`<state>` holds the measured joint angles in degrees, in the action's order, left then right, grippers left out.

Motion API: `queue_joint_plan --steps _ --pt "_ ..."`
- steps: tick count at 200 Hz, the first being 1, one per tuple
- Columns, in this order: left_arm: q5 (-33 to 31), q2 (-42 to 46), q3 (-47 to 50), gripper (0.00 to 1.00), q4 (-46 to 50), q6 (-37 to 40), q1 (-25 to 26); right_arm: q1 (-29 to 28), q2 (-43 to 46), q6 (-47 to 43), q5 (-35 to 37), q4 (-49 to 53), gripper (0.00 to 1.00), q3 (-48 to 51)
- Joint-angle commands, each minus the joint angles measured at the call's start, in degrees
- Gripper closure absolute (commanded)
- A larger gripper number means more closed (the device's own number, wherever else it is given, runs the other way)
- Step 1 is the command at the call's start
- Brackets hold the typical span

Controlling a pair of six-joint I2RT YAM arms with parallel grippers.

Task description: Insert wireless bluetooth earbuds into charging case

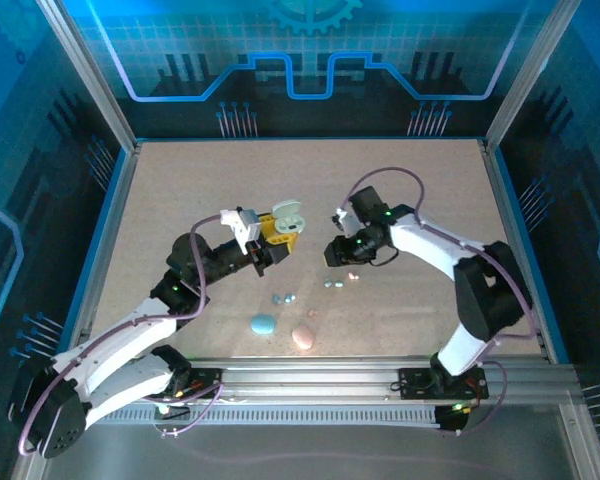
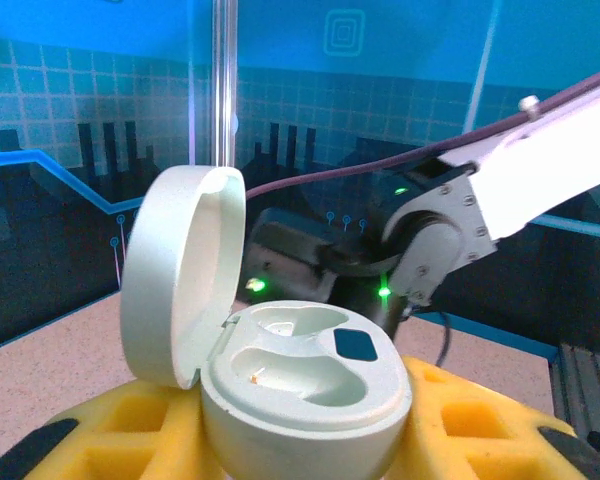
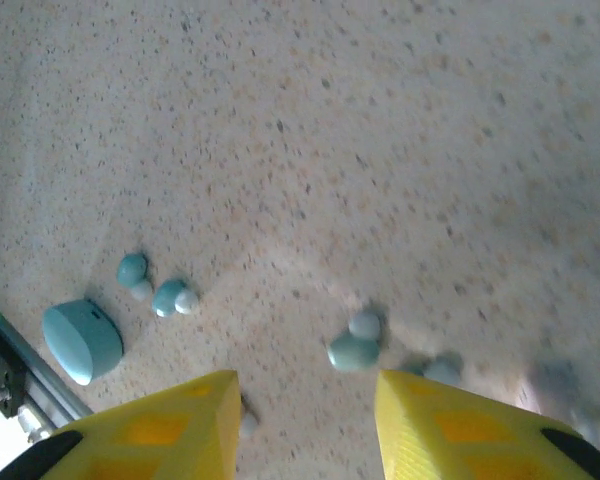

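1. Speckled beige table (image 1: 180, 190): all loose parts lie on it towards the near edge, between the 2 arms.
2. Pale whitish oval plastic charging case (image 2: 310, 400): the left gripper (image 1: 278, 228) is clamped on its base, 1 yellow finger on each side, and holds it clear of the table. The hinged lid (image 2: 180, 270) stands swung up. Both sockets (image 2: 300, 365) look empty. Hold this grip steady, with the sockets facing up.
3. Right gripper (image 3: 302, 400): it hangs over the table, its yellow fingers partly apart with nothing between them.
4. Closed light blue oval case (image 3: 82, 340) and closed pink oval case (image 1: 302, 338): leave both alone.
5. 2 pale teal-grey pebble-shaped buds (image 3: 355, 350): they lie just ahead of the right fingertips, and their colour suggests they belong to the held case. Select 1. Centre the fingers over it, lower until they straddle it, then close gently. The bud is rounded and will probably slip out if pinched off-centre. Avoid nudging its neighbour.
6. 2 light blue pebble-shaped buds (image 3: 168, 297): they lie near the light blue oval case. Ignore them for this step.
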<state>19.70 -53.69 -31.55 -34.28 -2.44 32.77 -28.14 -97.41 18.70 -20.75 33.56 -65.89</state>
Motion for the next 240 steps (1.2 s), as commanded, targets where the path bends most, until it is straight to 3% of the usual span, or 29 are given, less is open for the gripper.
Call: queue_joint_plan --steps 1,86,240 --pt "-0.03 1.22 -0.27 0.69 1.27 1.38 -0.31 -1.94 -4.68 -3.31 1.80 3.12 0.60 -5.12" --pt "0.90 1.07 -0.71 0.69 2.29 1.21 -0.26 -3.94 -15.56 -4.20 0.17 5.64 0.64 -11.20" --pt "0.80 0.86 -0.97 0.69 3.25 1.62 -0.22 -5.61 -14.65 -1.74 1.23 6.61 0.64 -6.32"
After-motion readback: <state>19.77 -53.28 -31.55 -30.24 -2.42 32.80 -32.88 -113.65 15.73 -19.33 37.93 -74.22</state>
